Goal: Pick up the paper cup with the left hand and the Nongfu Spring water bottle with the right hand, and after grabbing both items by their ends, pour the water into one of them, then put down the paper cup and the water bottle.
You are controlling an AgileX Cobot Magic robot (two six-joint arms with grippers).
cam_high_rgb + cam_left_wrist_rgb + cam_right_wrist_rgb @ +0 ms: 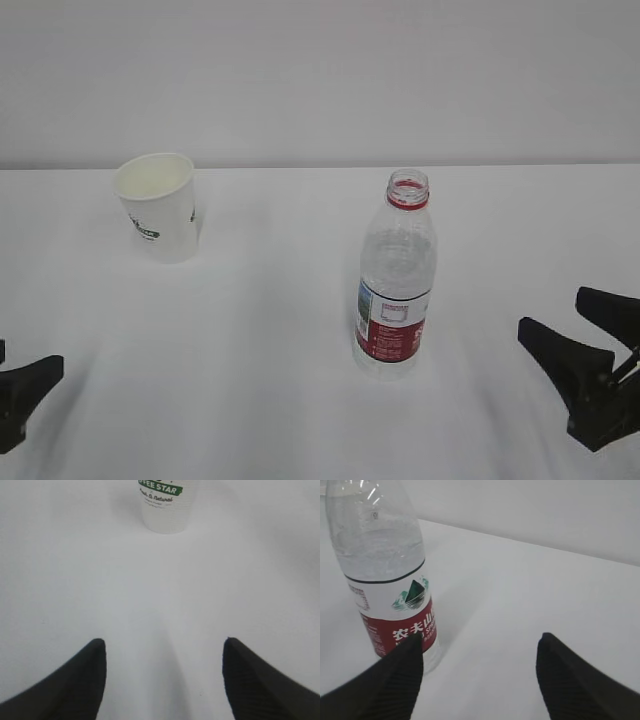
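Observation:
The white paper cup (158, 205) with a green logo stands upright at the back left of the table. The capless Nongfu Spring water bottle (395, 280) stands upright near the middle, with a red neck ring and a red-and-white label. In the left wrist view my left gripper (163, 640) is open and empty, with the cup (165, 510) well ahead of it. My right gripper (480, 635) is also open and empty, and the bottle (385, 580) stands just beyond its left finger without touching it. The water level in the bottle is hard to make out.
Everything stands on a plain white table (280, 330) whose far edge (320, 166) meets a pale wall. Only the black fingers of each arm show at the lower left (28, 388) and lower right (585, 375) of the exterior view.

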